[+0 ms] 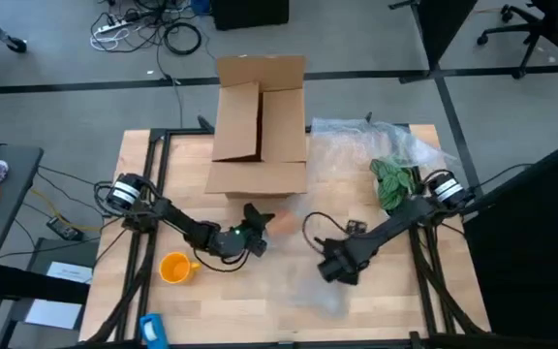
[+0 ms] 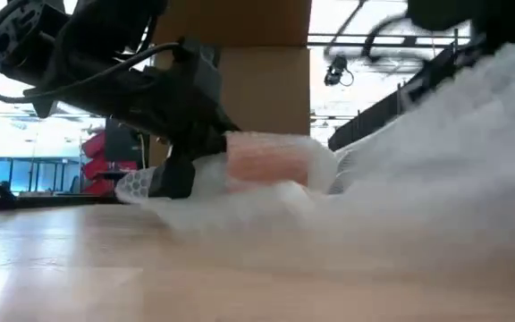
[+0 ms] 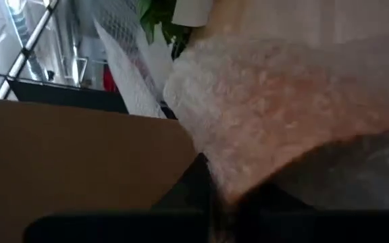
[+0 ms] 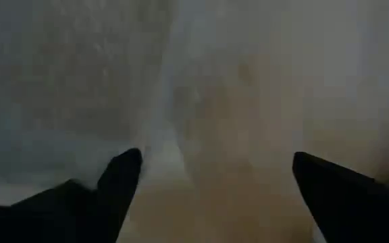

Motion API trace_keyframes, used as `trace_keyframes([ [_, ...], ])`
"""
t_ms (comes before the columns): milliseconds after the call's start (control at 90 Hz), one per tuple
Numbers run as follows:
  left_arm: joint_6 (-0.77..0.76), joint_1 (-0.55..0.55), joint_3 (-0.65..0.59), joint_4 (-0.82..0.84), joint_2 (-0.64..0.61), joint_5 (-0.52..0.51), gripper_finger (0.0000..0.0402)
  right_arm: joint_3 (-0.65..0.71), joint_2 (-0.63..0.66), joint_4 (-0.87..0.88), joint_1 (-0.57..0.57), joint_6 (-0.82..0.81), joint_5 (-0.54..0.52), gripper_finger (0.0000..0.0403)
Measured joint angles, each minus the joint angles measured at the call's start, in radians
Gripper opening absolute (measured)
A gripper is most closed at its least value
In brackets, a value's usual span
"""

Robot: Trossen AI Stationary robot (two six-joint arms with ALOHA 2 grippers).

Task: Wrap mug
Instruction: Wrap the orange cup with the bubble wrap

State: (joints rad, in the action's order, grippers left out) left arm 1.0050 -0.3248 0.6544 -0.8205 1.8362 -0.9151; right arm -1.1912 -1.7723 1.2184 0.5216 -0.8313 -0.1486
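Note:
A yellow-orange mug [image 1: 174,267] with a loop handle stands on the table at the near left, touched by nothing. My left gripper [image 1: 258,231] is shut on the bubble wrap around a pinkish-orange bundle [image 1: 281,221] just in front of the cardboard box [image 1: 260,116]. The rest of the clear bubble wrap sheet [image 1: 356,155] spreads over the table's right half. My right gripper [image 1: 329,271] stands open over the sheet's near part [image 4: 80,81]. My left gripper pinches the bubble wrap at the bundle's left end [image 2: 206,172] between its two fingers. The fingers come about level from the table's left. The wrapped bundle [image 2: 266,161] lies low over the table, on the sheet. My right gripper has the sheet under its spread fingers [image 4: 120,177]; whether they touch it I cannot tell.
The open cardboard box stands at the far middle of the table. A green leafy thing [image 1: 393,179] lies at the right on the sheet. A blue thing [image 1: 153,330] sits at the near left edge. Bare wood shows along the near edge.

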Motion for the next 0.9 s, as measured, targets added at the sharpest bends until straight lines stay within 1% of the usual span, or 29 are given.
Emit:
trace_keyframes([
  [56,-0.012,0.000,0.000,0.000,0.000,-0.004,0.0009,0.003,0.050,0.039,0.010,-0.042,-0.012,0.0359],
  [122,-0.018,0.002,-0.001,0.002,0.000,-0.009,0.0009,0.004,0.109,0.009,0.022,-0.085,-0.049,0.0356],
  [244,-0.011,0.004,-0.005,0.021,0.000,-0.040,0.0009,0.003,0.225,-0.126,0.046,-0.087,-0.200,0.0354],
  [333,-0.009,0.005,-0.006,0.021,0.001,-0.060,0.0009,0.004,0.278,-0.280,0.056,-0.014,-0.312,0.0354],
  [411,0.005,0.005,-0.006,0.030,0.001,-0.073,0.0009,0.003,0.308,-0.389,0.057,0.081,-0.381,0.0354],
  [500,0.007,0.005,-0.005,0.036,0.001,-0.079,0.0009,0.002,0.299,-0.498,0.037,0.192,-0.451,0.0351],
  [578,0.008,0.005,-0.005,0.036,0.001,-0.079,0.0009,0.002,0.264,-0.577,-0.003,0.270,-0.472,0.0348],
  [633,0.008,0.005,-0.005,0.036,0.001,-0.079,0.0009,0.002,0.219,-0.622,-0.038,0.303,-0.461,0.0347],
  [711,0.015,0.004,-0.005,0.035,0.001,-0.081,0.0009,0.002,0.143,-0.679,-0.081,0.341,-0.391,0.0346],
  [767,0.020,0.003,-0.006,0.036,0.001,-0.083,0.0009,0.002,0.091,-0.700,-0.100,0.355,-0.307,0.0346],
  [811,0.029,0.003,-0.005,0.035,0.001,-0.083,0.0009,0.002,0.055,-0.693,-0.106,0.350,-0.220,0.0345],
  [900,0.041,-0.003,-0.005,0.038,0.002,-0.088,0.0009,0.002,0.021,-0.617,-0.093,0.259,-0.043,0.0345],
])
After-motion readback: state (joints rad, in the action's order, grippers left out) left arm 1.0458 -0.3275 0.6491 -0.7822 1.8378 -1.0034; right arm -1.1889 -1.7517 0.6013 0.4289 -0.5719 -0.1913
